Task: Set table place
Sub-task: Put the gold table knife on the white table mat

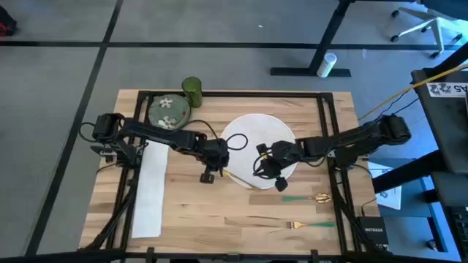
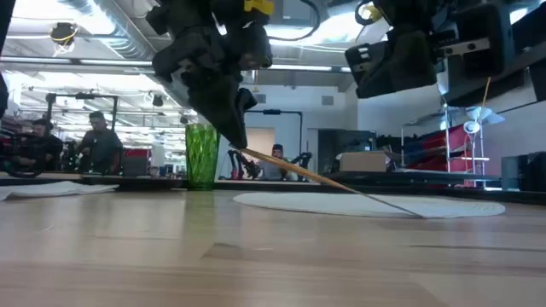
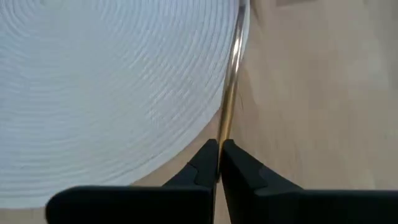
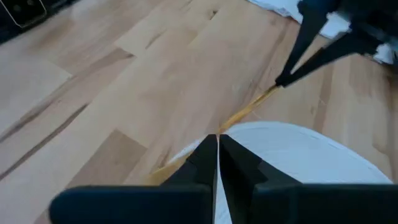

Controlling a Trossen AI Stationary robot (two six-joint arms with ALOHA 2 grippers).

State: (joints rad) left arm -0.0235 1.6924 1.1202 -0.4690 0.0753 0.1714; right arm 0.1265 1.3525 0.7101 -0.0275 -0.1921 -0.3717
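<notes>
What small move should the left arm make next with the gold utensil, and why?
Probably lower it flat beside the white plate. The left gripper is shut on the gold utensil, which slants with its far end resting on the plate's rim, not yet lying on the table.

The dark six-joint left arm reached in from the desk's left edge toward the middle, its two-finger hand tipped downward with both fingers pressed together on a thin golden rod. The dark right arm stretched in from the right edge, its hand lowered with its fingers closed together.
</notes>
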